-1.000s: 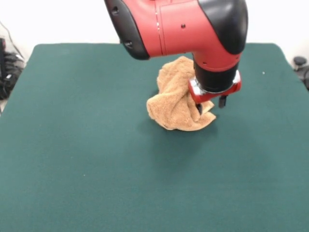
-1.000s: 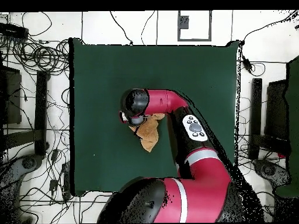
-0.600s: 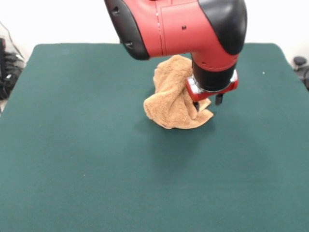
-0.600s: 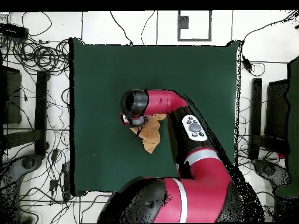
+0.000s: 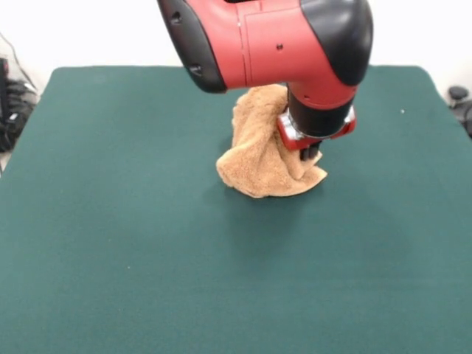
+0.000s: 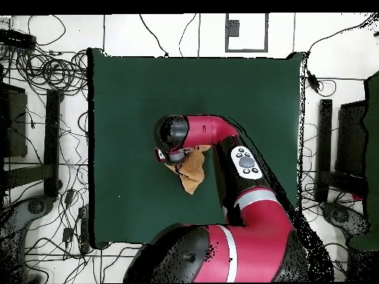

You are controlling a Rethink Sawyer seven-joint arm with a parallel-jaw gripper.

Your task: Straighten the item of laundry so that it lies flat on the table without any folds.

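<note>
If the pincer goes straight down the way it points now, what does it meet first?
Most likely the towel: the pincer points down into the bunched cloth on the table. Its tips are partly hidden, so it may already touch the towel.

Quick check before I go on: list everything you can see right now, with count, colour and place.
towel: one, tan-orange, bunched in a heap near the table's middle, partly raised under the arm.
table: one, dark green cloth top, filling most of both views.
cables: many, black, on the pale floor around the table in the overhead view.
arm: one, red and black, coming down over the towel.
tool: one, dark tips under a red collar, at the towel's right side in the front view; whether it grips the cloth cannot be told.
</note>
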